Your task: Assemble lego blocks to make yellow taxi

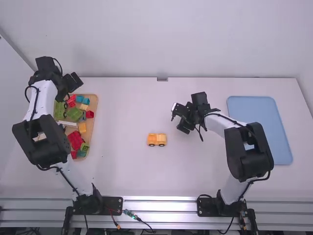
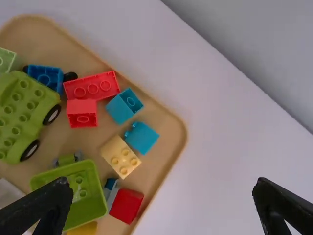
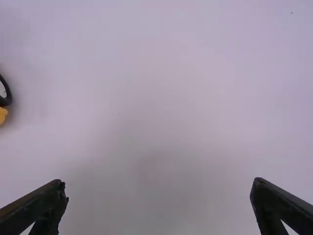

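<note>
Car [image 1: 157,140], yellow, on white table [image 1: 122,112]

Car: one, built of blocks. Stands near the middle of the table, between left tray [image 1: 96,107] and blue tray [image 1: 259,129], well apart from both. Shows two dark wheels on the near side.

Left pincer [image 1: 76,82]: spread wide, with nothing between the fingers. Hangs near the far end of left tray.

Right pincer [image 1: 179,119]: likewise wide apart and empty. Hangs over the table, beyond the car and to the right, not touching it. Shows in its wrist view part of a wheel [image 3: 5,92] and a bit of yellow at the edge.

Left tray: tan, rounded corners, mixed loose blocks. Contains a green wheeled base [image 2: 22,115]; a green tub [image 2: 90,200]; a blue piece [image 2: 45,75]; a long red block [image 2: 92,87] just beside a short red block [image 2: 81,112]; two teal blocks [image 2: 123,105]; a pale yellow block [image 2: 121,156]; a red-and-grey piece [image 2: 126,205]. Includes also a yellow block [image 2: 82,229], partly hidden by the tub.

Blue tray: flat, rectangular, at the table's right.
</note>
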`<control>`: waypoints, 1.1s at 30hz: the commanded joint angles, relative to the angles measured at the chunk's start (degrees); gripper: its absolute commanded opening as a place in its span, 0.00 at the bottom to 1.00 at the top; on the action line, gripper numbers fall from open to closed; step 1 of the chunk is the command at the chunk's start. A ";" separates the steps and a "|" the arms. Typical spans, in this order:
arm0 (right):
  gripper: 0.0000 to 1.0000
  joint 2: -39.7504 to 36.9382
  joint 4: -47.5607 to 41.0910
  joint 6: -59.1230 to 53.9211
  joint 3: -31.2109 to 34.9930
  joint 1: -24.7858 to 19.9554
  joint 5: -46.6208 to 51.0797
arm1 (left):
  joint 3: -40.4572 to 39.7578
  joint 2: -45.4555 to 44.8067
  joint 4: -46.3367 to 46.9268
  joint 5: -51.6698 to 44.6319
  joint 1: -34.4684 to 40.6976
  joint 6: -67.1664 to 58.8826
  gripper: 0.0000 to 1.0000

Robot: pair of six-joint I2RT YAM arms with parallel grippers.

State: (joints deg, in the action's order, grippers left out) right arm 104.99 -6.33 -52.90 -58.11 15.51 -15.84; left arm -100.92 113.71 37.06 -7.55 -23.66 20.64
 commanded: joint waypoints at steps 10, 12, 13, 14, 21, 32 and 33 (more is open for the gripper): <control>0.99 -1.03 0.37 -0.04 0.26 1.84 5.75 | -13.77 15.91 8.46 -4.70 0.59 5.27 0.99; 0.99 -1.03 1.00 0.02 0.28 1.75 5.62 | -16.50 18.51 10.23 -5.11 0.81 5.27 0.99; 0.99 -1.03 1.35 0.00 0.28 1.75 5.64 | -17.75 19.61 10.99 -5.09 0.85 5.31 0.99; 0.99 -1.03 1.72 -0.02 0.28 1.75 5.62 | -18.80 20.68 11.54 -5.18 0.79 5.33 0.99; 0.99 -1.03 4.35 0.70 0.31 1.86 5.57 | -18.58 21.12 11.37 -5.62 0.87 12.02 0.99; 0.99 -1.03 5.99 0.61 0.31 1.81 5.38 | -18.58 21.12 12.20 -5.92 0.72 14.32 0.80; 0.99 -1.03 5.96 0.61 0.31 1.79 5.40 | -18.58 21.12 12.17 -6.10 0.85 14.32 0.73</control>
State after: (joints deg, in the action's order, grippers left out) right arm 104.99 -0.21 -52.84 -58.11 17.26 -10.15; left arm -118.45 134.72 48.93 -13.13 -23.29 34.98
